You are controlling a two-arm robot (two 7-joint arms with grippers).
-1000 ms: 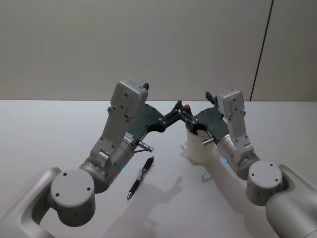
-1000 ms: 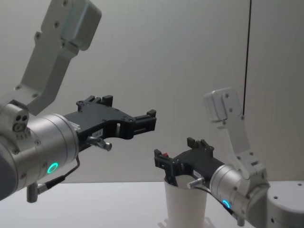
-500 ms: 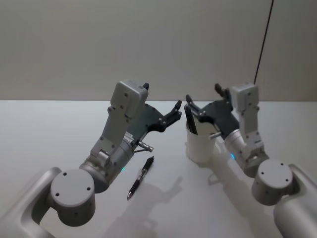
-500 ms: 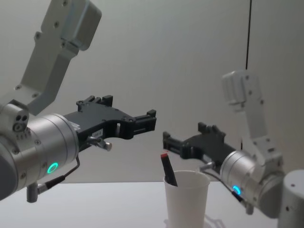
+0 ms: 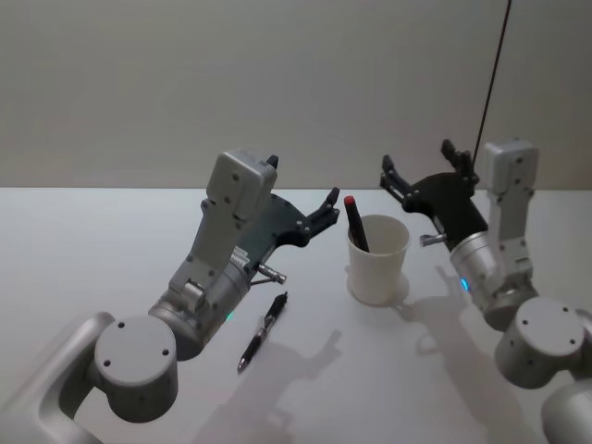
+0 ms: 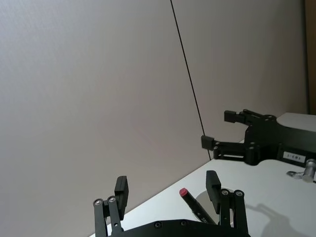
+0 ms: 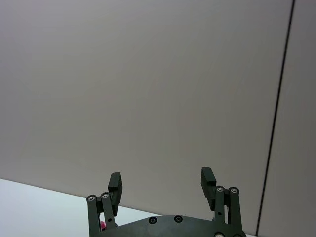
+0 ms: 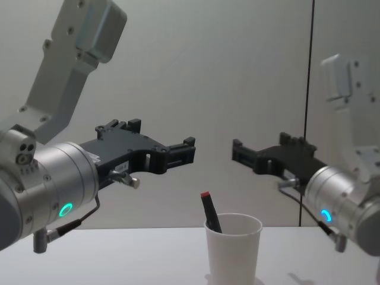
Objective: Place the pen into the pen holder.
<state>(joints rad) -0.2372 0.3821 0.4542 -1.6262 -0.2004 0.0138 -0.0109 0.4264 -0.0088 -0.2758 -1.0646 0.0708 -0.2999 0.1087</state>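
Right gripper lifted, jaws apart; red-capped pen in pen holder below; left gripper jaws apart.

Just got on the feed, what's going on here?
A black pen with a red end leans inside the white paper cup on the white table. The right gripper hangs above and right of the cup, fingers open and empty. The left gripper hovers open on the cup's left. A second black pen lies flat on the table, left of the cup.
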